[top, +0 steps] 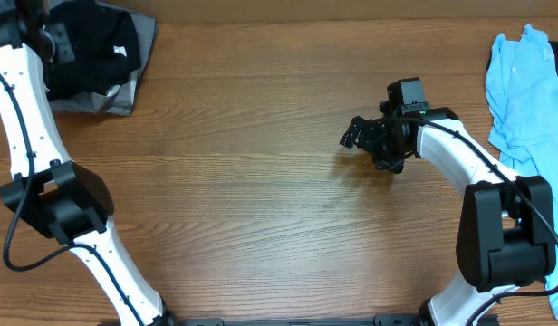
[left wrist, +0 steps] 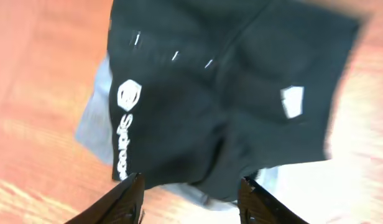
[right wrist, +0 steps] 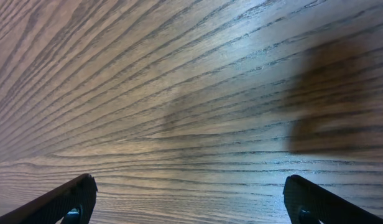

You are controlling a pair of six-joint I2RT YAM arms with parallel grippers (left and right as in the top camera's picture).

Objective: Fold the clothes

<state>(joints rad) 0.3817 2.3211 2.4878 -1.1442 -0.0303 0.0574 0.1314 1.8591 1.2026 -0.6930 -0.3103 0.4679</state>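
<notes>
Only left wrist: logo (left wrist: 129, 96) on black shirt (left wrist: 241, 81) | overhead: blue shirt (top: 524, 81)

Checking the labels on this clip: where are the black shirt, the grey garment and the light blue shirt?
black shirt (left wrist: 204, 115), left wrist view, plain fabric between logo and label
grey garment (left wrist: 94, 124), left wrist view, strip showing beside the black shirt
light blue shirt (top: 524, 91), overhead view, middle of the crumpled fabric

You have a wooden table (top: 261, 118) with pronounced grain running across it. At its far left corner sits a grey folded garment (top: 125, 98) (only its edges show from overhead). Along the right edge you'll see a crumpled light blue shirt (top: 524, 86), partly cut off by the frame.
</notes>
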